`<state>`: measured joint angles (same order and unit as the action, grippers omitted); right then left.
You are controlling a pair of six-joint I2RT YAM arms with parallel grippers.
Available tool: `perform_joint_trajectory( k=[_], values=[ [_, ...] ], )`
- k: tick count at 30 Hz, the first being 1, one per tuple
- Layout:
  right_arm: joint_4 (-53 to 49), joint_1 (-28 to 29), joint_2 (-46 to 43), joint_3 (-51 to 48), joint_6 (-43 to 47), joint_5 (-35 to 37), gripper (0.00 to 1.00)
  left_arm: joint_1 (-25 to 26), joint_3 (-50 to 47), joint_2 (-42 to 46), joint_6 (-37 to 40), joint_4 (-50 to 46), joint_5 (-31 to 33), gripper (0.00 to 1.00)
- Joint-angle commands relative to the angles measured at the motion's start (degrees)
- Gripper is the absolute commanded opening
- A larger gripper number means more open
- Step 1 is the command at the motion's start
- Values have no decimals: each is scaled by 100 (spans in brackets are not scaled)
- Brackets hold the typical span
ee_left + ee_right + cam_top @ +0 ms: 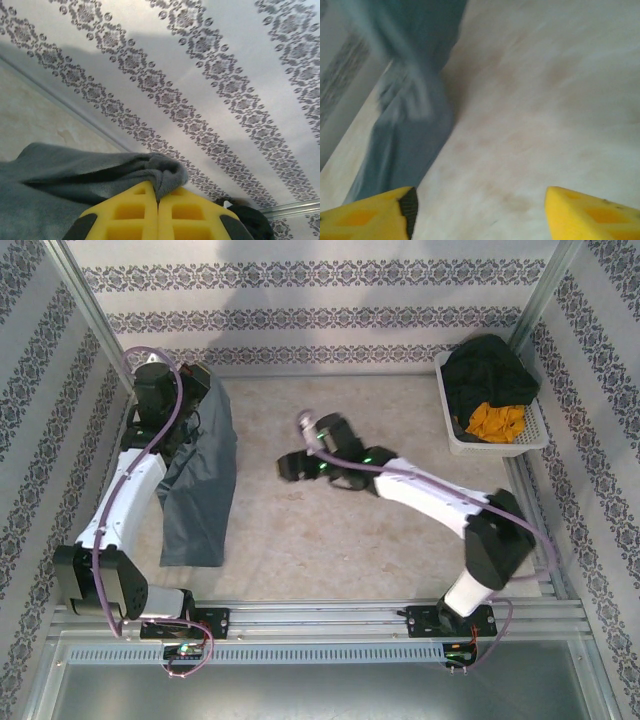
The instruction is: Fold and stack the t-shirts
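Observation:
A slate blue-grey t-shirt (205,490) hangs in a long drape from my left gripper (190,375), which is raised at the back left; its lower end rests on the table. In the left wrist view the yellow fingers (130,212) of that gripper (159,192) are pressed together on a bunched fold of the t-shirt (75,175). My right gripper (290,468) is well above the middle of the table, apart from the cloth. Its yellow fingertips (375,215) stand wide apart in the right wrist view, with bare table between them and the blurred t-shirt (415,100) to the left.
A white basket (497,447) at the back right corner holds dark and orange garments (495,420). Patterned walls close in the beige table (330,550) on three sides. A metal rail with the arm bases runs along the near edge.

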<state>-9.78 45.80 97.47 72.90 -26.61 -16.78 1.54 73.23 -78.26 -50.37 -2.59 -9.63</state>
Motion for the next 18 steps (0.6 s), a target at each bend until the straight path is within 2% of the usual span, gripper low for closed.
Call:
perform_joint_trajectory(
  k=[1, 5, 10, 18],
  values=[
    [102, 496, 702, 424, -344, -677, 80, 48, 157, 178, 210, -234, 179, 0],
    [-14, 1002, 1531, 1093, -758, -823, 80, 50, 267, 223, 399, -487, 309, 0],
    [-513, 1674, 2260, 1881, -609, -76, 87, 39, 315, 232, 479, -629, 399, 0],
    [-1714, 2424, 3471, 3414, -87, 908, 84, 35, 18, 366, 550, -599, 641, 0]
  ],
)
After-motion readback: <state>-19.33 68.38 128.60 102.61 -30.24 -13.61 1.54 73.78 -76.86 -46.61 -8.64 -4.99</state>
